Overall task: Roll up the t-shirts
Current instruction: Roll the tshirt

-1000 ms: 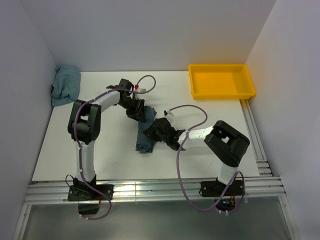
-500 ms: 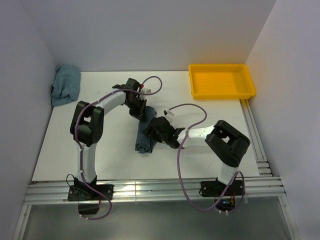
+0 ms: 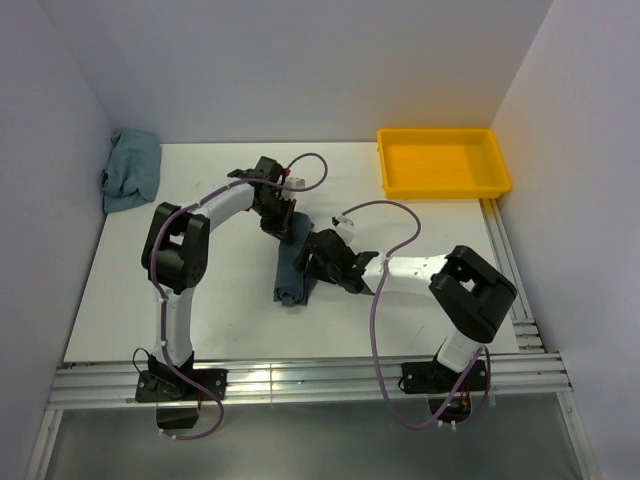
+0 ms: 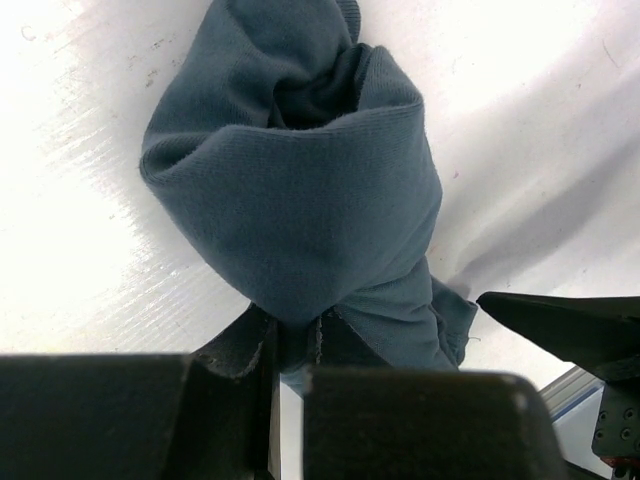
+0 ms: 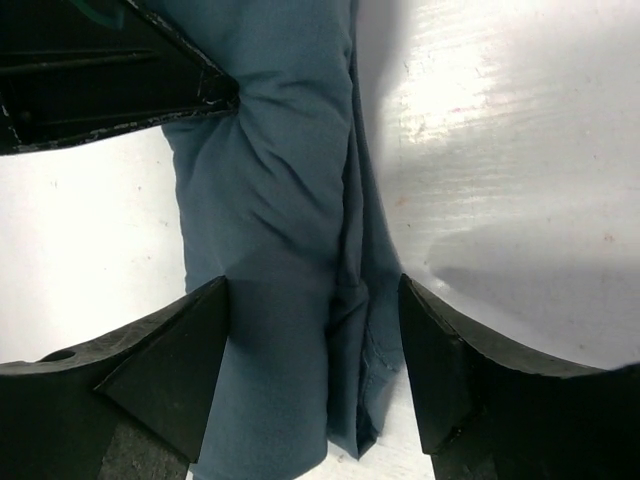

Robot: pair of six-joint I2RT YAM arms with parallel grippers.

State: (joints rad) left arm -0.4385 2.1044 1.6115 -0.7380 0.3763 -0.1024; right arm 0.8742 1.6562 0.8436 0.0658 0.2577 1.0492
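Task thing: the dark slate-blue t-shirt (image 3: pixel 290 282) lies bunched in a long narrow bundle at the middle of the white table (image 3: pixel 120 300), its length running from far to near.
Edges: the bundle is well apart from every table edge; the aluminium rail (image 3: pixel 300 382) along the near edge is well apart from its near end.
Open room: bare tabletop shows left of the bundle and between it and the near rail; there is also bare table to the right, crossed by the right forearm.
Far corners: a yellow tray (image 3: pixel 445 190) sits at the far right corner, and a crumpled teal cloth (image 3: pixel 130 170) is heaped at the far left corner against the wall.
Left arm: it reaches from its base, elbow raised, and bends inward to the bundle's far end.
Left gripper (image 4: pixel 293 335): clamped tight on a fold of the shirt's far end, fabric puckered between the fingers.
Right arm: the forearm is low and stretched leftward across the table.
Right gripper (image 5: pixel 312 290): jaws spread wide, straddling the bundle's middle; one tip may be brushing the cloth, though the wrist view does not settle it.
Spacing: the two grippers are near each other along the bundle.
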